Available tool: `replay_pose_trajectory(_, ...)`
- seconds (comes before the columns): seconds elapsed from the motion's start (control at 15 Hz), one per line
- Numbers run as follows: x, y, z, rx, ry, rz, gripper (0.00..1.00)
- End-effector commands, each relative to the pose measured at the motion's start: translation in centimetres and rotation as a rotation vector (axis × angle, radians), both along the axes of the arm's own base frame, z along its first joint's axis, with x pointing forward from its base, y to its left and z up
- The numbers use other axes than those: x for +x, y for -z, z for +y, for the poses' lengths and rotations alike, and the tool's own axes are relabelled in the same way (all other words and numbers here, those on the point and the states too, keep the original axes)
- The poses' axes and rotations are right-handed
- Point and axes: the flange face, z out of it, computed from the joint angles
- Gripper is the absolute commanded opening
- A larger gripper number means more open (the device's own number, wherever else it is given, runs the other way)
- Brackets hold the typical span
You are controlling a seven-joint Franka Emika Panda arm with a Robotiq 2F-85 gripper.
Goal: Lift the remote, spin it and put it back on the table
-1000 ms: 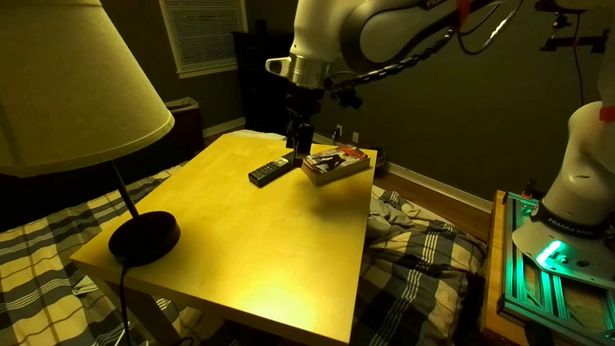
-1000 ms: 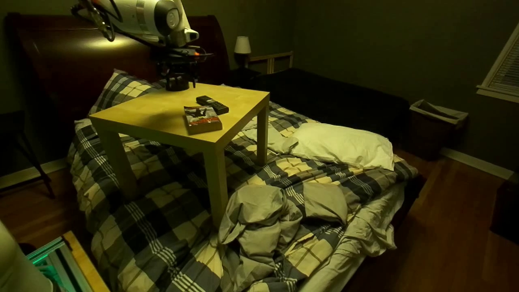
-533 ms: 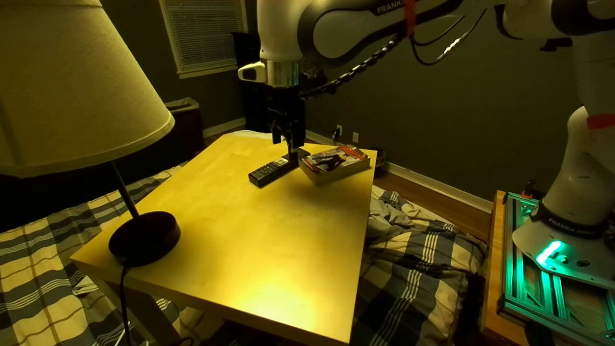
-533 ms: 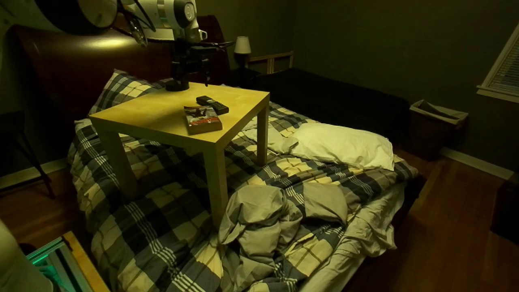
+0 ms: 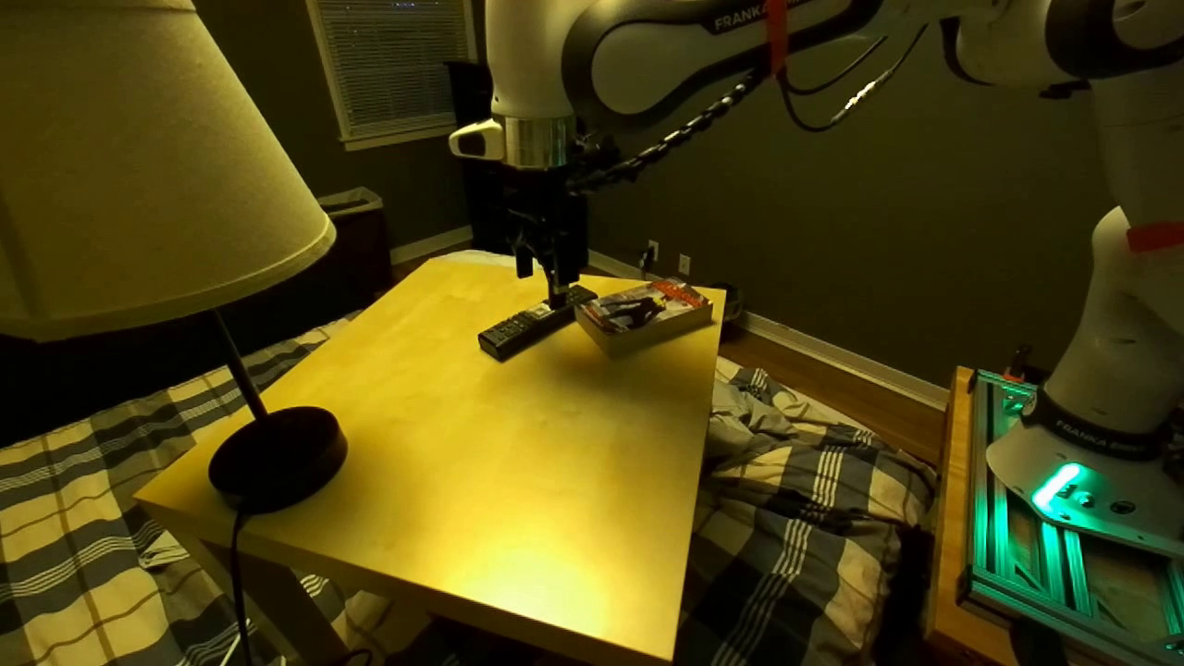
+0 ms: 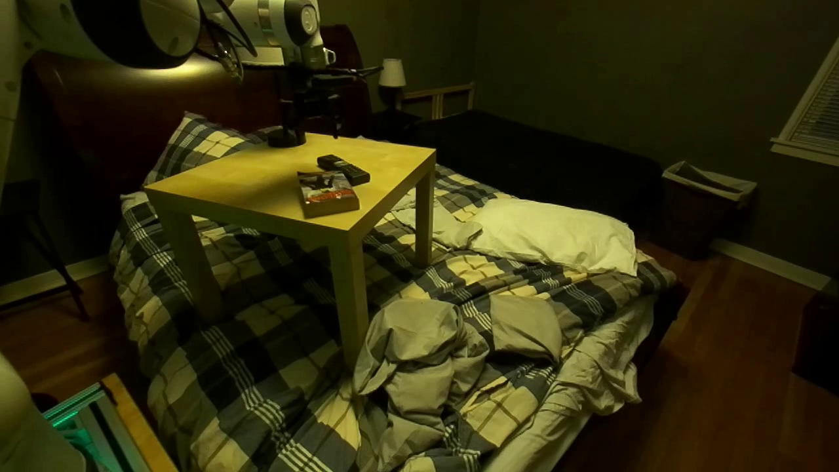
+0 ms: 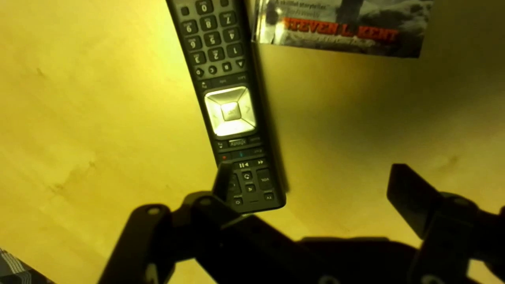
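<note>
The remote is a slim black bar with buttons, lying flat on the yellow-tan table. It also shows in an exterior view beside a book. In the wrist view the remote runs from the top edge down to the left finger. My gripper is open and empty, with fingers wide apart. Its left finger overlaps the remote's near end, and its right finger is over bare tabletop. In an exterior view the gripper points down above the remote's far part. Its exact height is unclear.
A thick paperback book lies close beside the remote; it also shows in the wrist view. A lamp with a black base and a large shade stands on the table. The table stands on a plaid-covered bed.
The arm and gripper have moved left in one exterior picture and right in another, now above the remote. Most motion came in the first half second. The remote and book have not moved.
</note>
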Motion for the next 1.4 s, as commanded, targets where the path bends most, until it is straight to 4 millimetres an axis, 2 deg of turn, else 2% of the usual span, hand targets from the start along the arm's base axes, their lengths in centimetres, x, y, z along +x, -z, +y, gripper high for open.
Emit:
replay_pose_trajectory(0.0, 0.7, -0.2, -0.4, -0.029, -0.053, -0.029, 1.0)
replay_pose_trajectory(0.27, 1.9, 0.0, -1.5, -0.068, -0.188, -0.052, 1.0)
replay_pose_trajectory(0.6, 3.1, 1.8, -2.2, -0.092, -0.297, -0.032, 1.0)
replay_pose_trajectory(1.33, 4.9, 6.4, -2.8, -0.112, -0.306, -0.058, 1.0)
